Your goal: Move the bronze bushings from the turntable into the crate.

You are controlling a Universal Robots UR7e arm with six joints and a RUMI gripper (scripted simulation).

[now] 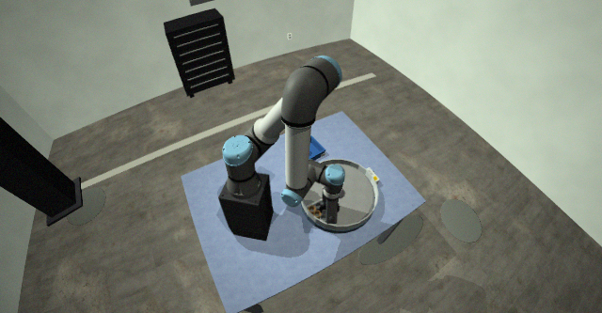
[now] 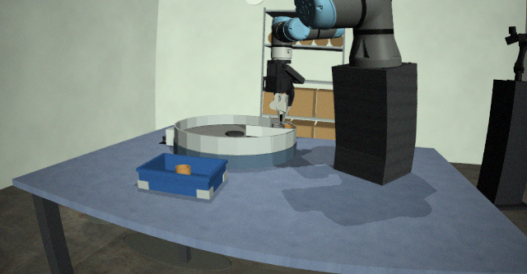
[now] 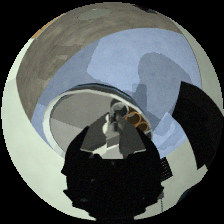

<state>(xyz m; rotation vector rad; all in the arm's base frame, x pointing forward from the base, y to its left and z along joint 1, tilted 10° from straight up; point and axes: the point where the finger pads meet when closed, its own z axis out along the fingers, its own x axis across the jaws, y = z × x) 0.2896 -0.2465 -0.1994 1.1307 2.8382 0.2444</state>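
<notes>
Over the round grey-walled turntable (image 1: 372,199) (image 2: 235,146) (image 3: 47,121), your black two-jaw gripper (image 1: 332,220) (image 2: 282,122) (image 3: 113,119) is closed.
Its fingertips hide part of a grey metal bushing (image 3: 120,107) from you.

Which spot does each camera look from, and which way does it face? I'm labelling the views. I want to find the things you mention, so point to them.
Top: high above the table (image 1: 263,275) (image 2: 247,220) (image 3: 117,50), looking steeply down; base, arm and tool (image 1: 331,210) (image 2: 282,119) (image 3: 114,119) show.
Exterior: outside the table on the crate (image 1: 316,148) (image 2: 173,183) side, looking across to the turntable (image 1: 372,203) (image 2: 230,146) (image 3: 46,120); base, part of the arm and tool show.
Wrist: on the wrist, facing along the tool at the turntable; tool shows large.
Top and exterior share the crate.
</notes>
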